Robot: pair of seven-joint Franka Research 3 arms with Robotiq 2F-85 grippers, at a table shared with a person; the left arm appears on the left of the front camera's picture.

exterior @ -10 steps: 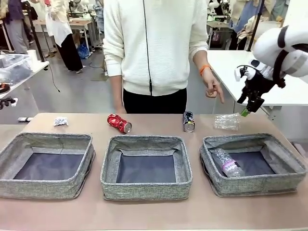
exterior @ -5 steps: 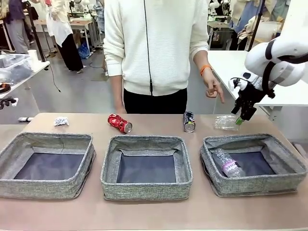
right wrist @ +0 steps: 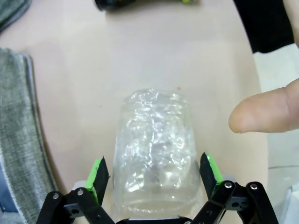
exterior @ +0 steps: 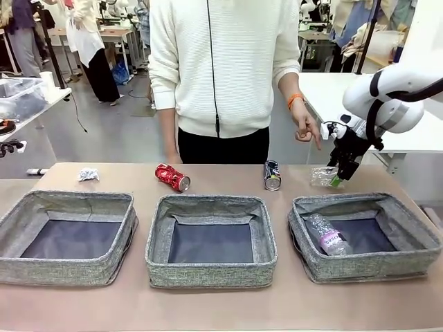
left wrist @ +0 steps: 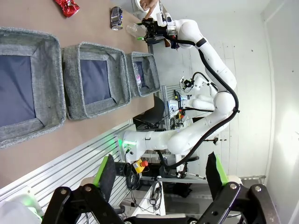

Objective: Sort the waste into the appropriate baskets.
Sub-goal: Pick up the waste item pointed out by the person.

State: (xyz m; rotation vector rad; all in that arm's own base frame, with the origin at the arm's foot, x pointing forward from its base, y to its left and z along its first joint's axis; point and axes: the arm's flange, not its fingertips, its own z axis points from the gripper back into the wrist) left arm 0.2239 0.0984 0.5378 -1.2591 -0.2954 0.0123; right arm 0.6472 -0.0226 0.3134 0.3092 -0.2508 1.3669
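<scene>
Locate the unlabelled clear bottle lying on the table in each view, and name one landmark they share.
Front view: right of centre, the bottle lies behind the right basket, at the open right claw.
Left wrist view: near the top edge, the bottle lies at that same claw, far off.
Right wrist view: bottom centre, the bottle lies between the claw's spread fingers.
Shared landmark: the dark can beside it.

The near end of the clear bottle point(right wrist: 154, 149) runs off the right wrist view's bottom edge. The top edge cuts the dark can point(right wrist: 145, 3), the right edge the person's finger point(right wrist: 264, 112). In the front view, print on the purple-labelled bottle point(exterior: 331, 238) is too small to read.
</scene>
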